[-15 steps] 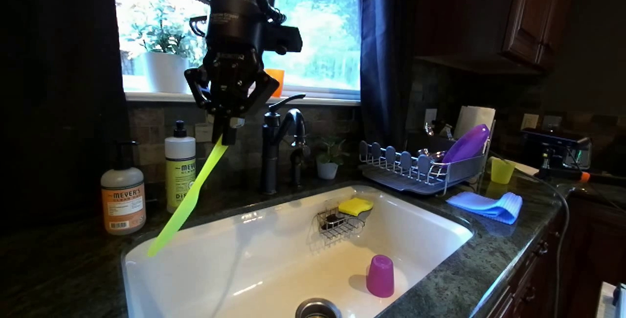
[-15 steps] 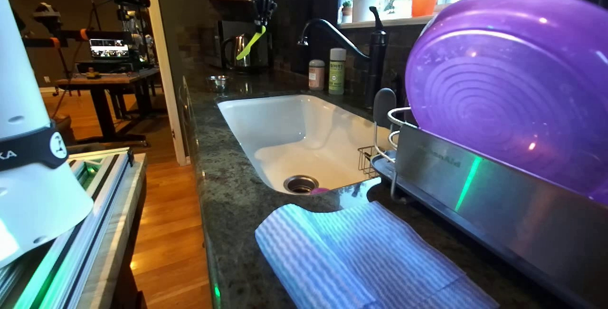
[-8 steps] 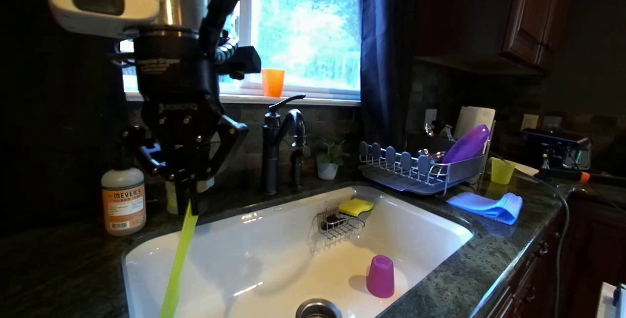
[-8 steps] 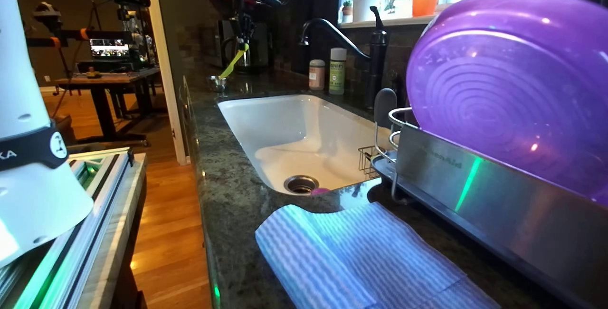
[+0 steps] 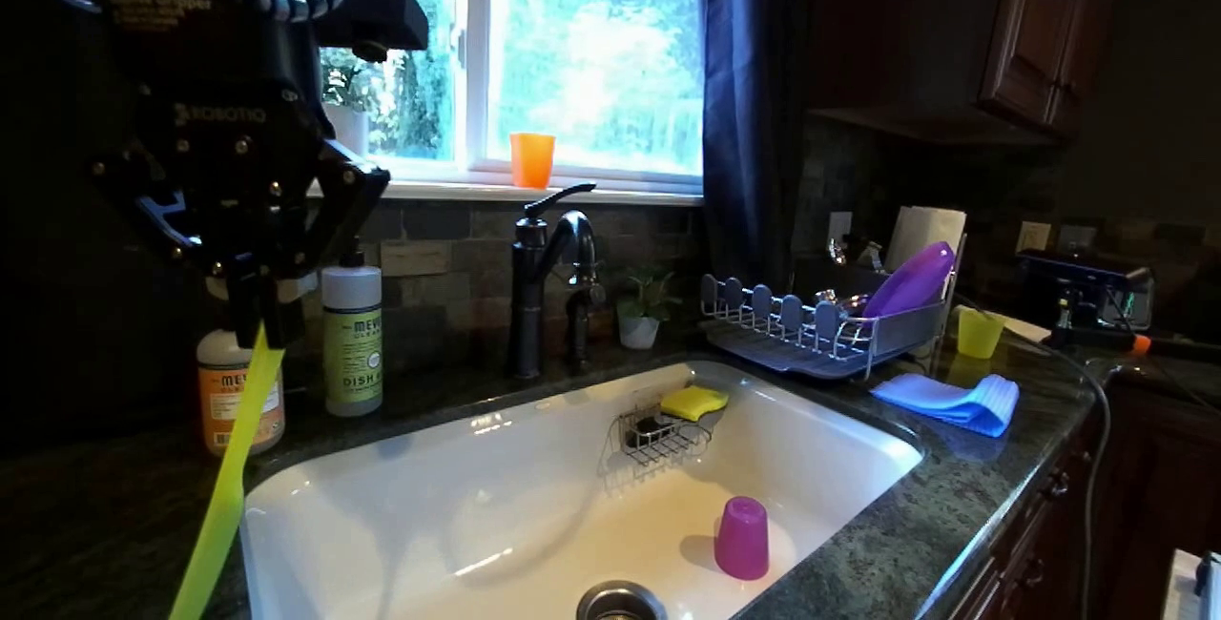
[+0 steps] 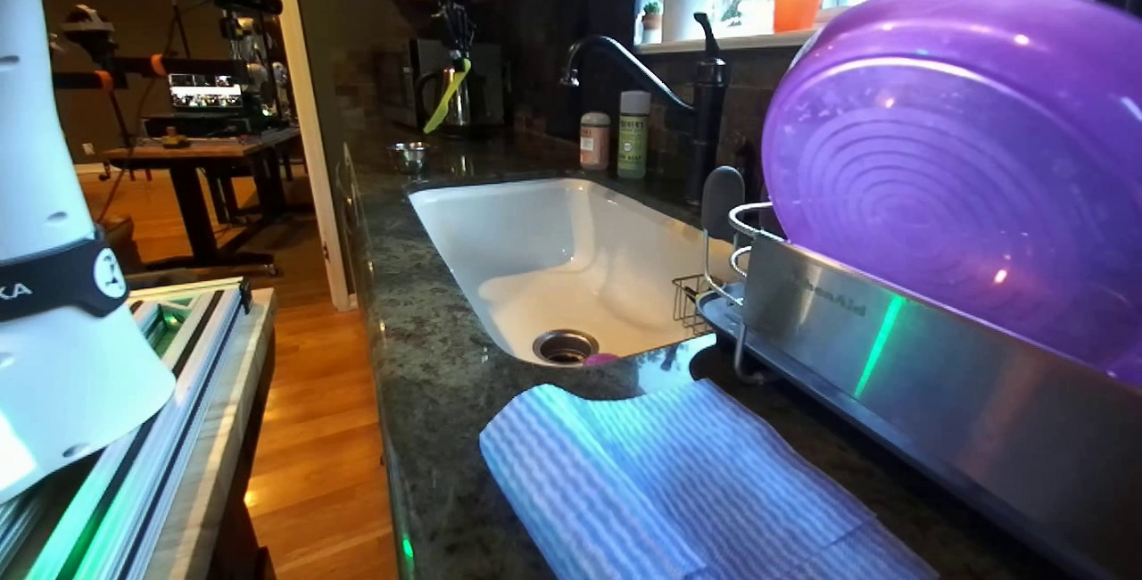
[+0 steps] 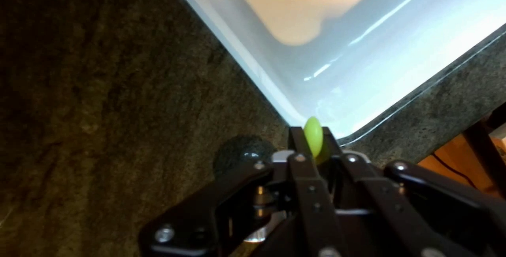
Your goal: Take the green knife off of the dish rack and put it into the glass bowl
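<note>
My gripper (image 5: pixel 265 334) is shut on the upper end of the lime green knife (image 5: pixel 226 496), which hangs tilted down past the left end of the sink. In the wrist view the gripper (image 7: pixel 312 138) pinches the knife's end (image 7: pixel 313 134) between its fingers. In an exterior view the knife (image 6: pixel 446 98) hangs with its lower tip above and slightly right of the small shiny bowl (image 6: pixel 410 156) on the counter. A round dark shape (image 7: pixel 237 150) in the wrist view, partly behind my gripper, looks like that bowl. The dish rack (image 5: pixel 906 326) stands right of the sink.
The white sink (image 5: pixel 458 506) holds a purple cup (image 5: pixel 742 539) and a wire caddy with a yellow sponge (image 5: pixel 693 403). Two soap bottles (image 5: pixel 353 343) and the dark faucet (image 5: pixel 525 305) stand behind it. A blue cloth (image 5: pixel 954 403) lies near the rack.
The gripper with the knife has moved left and down over the last second, then risen over the last half second. The knife's tip no longer overlaps the bowl in an exterior view.
</note>
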Controlling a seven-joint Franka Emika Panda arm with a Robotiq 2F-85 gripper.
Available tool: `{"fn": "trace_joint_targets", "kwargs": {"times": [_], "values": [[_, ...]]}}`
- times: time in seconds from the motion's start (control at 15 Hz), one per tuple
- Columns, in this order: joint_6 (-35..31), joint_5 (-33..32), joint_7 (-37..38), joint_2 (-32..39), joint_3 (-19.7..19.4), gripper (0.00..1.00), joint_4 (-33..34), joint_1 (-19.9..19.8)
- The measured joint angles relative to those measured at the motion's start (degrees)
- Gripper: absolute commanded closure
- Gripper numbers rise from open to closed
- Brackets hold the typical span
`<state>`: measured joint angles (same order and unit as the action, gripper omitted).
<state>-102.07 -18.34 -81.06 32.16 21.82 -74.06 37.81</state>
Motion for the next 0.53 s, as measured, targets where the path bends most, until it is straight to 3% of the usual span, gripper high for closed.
{"fn": "trace_joint_targets", "kwargs": {"times": [0.53], "values": [[-0.1,-0.2,-5.1,8.0,-0.5,0.97,8.4,2.0]]}}
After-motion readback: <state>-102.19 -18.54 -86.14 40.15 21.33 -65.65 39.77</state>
